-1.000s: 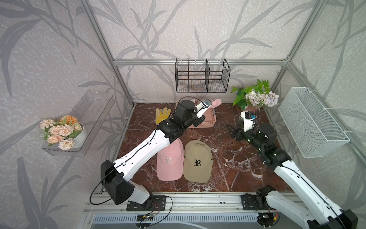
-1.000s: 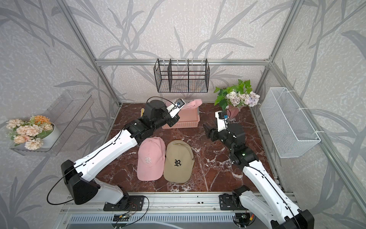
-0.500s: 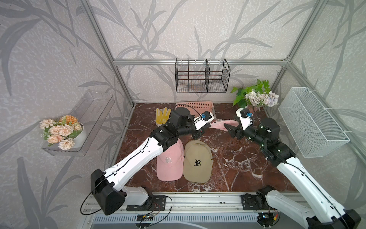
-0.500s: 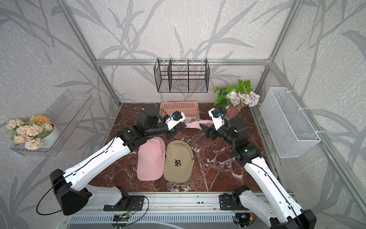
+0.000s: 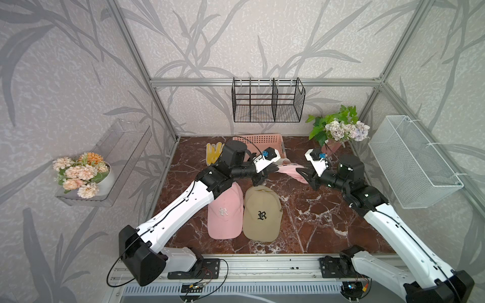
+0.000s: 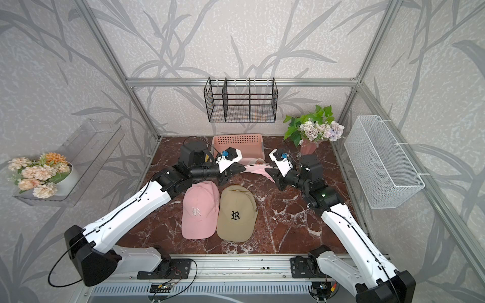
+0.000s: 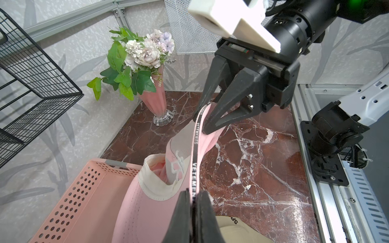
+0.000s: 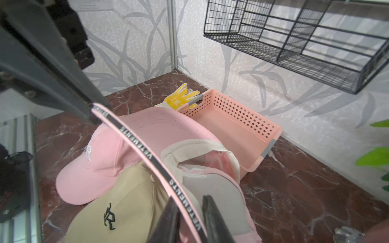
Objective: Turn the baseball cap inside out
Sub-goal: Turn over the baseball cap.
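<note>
A pink baseball cap (image 5: 291,170) (image 6: 254,169) hangs stretched above the table between both grippers. Its pale lining and white sweatband (image 8: 189,147) face outward, and a black lettered band runs along its rim (image 7: 194,147). My left gripper (image 5: 273,170) (image 7: 192,196) is shut on one end of that rim. From the opposite side, my right gripper (image 5: 301,173) (image 7: 205,124) (image 8: 189,203) is closing on the other end of the rim, with the band and lining between its fingers.
A second pink cap (image 5: 225,212) and a beige cap (image 5: 262,213) lie side by side below the held one. A pink perforated basket (image 5: 258,140) and yellow gloves (image 5: 214,153) sit at the back, a flower vase (image 5: 338,131) at the back right. Wire racks hang on the walls.
My left gripper carried the cap down from over the basket toward the middle. My right gripper came in from the right and is closing on the cap's rim.
</note>
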Controlling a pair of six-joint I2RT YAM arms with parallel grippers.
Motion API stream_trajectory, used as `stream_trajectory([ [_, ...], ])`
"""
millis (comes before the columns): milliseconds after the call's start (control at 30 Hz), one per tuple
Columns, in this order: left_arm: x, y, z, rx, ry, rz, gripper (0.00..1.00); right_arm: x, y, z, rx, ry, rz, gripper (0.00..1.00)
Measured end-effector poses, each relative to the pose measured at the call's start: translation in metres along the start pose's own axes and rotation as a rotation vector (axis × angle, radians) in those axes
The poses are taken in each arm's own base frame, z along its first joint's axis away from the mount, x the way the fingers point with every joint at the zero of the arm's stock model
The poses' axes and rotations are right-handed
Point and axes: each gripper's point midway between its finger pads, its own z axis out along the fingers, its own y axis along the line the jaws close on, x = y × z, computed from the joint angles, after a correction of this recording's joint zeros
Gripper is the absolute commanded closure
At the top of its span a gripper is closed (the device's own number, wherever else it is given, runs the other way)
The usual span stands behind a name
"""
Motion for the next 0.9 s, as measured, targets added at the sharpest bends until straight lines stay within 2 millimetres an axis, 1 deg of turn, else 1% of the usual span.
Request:
stream_trajectory([
  [67, 0.002, 0.002, 0.001, -0.001, 0.000, 0.002, 0.87, 0.001, 0.002, 0.000, -0.015, 0.005, 0.000, 1.00],
  [100, 0.003, 0.003, 0.002, 0.001, 0.001, 0.004, 0.83, 0.002, 0.002, 0.000, -0.021, 0.010, 0.003, 1.00],
  [133, 0.005, 0.004, 0.004, -0.002, 0.001, 0.008, 0.75, 0.004, 0.003, 0.000, -0.031, 0.018, 0.006, 1.00],
  [167, 0.006, 0.005, 0.006, -0.005, 0.000, 0.009, 0.65, 0.005, 0.005, 0.001, -0.045, 0.024, 0.009, 1.00],
  [200, 0.007, 0.007, 0.009, -0.009, -0.003, 0.017, 0.58, 0.005, 0.009, 0.001, -0.064, 0.030, 0.009, 1.00],
  [300, 0.014, 0.009, 0.019, -0.010, -0.001, 0.034, 0.56, 0.003, 0.016, 0.001, -0.104, 0.037, 0.008, 1.00],
  [433, 0.030, 0.011, 0.032, -0.007, 0.024, 0.034, 0.56, 0.001, 0.021, -0.001, -0.134, 0.034, 0.008, 1.00],
  [500, 0.037, 0.011, 0.036, -0.003, 0.036, 0.033, 0.59, 0.001, 0.022, -0.001, -0.136, 0.037, 0.010, 1.00],
  [567, 0.040, 0.010, 0.037, 0.001, 0.040, 0.039, 0.70, 0.002, 0.022, -0.001, -0.136, 0.041, 0.012, 1.00],
  [600, 0.041, 0.009, 0.037, 0.008, 0.040, 0.043, 0.80, 0.002, 0.021, -0.001, -0.133, 0.042, 0.012, 1.00],
  [633, 0.041, 0.007, 0.038, 0.019, 0.037, 0.049, 0.99, 0.002, 0.021, -0.001, -0.130, 0.042, 0.011, 1.00],
  [667, 0.042, 0.006, 0.038, 0.025, 0.038, 0.044, 1.00, 0.002, 0.020, -0.001, -0.127, 0.042, 0.011, 1.00],
  [700, 0.043, 0.001, 0.039, 0.044, 0.035, 0.057, 1.00, 0.001, 0.017, -0.001, -0.111, 0.039, 0.008, 0.93],
  [767, 0.043, -0.003, 0.040, 0.058, 0.032, 0.054, 1.00, 0.002, 0.015, -0.002, -0.097, 0.043, 0.015, 0.68],
  [800, 0.043, -0.003, 0.039, 0.061, 0.033, 0.050, 1.00, -0.001, 0.012, -0.002, -0.078, 0.036, 0.017, 0.55],
  [833, 0.044, -0.003, 0.040, 0.060, 0.034, 0.039, 1.00, -0.004, 0.008, -0.003, -0.054, 0.022, 0.017, 0.45],
  [867, 0.043, -0.002, 0.040, 0.053, 0.035, 0.027, 1.00, -0.007, 0.005, -0.004, -0.027, 0.012, 0.023, 0.39],
  [900, 0.044, 0.000, 0.040, 0.044, 0.039, 0.002, 1.00, -0.011, 0.000, -0.008, 0.011, -0.008, 0.019, 0.36],
])
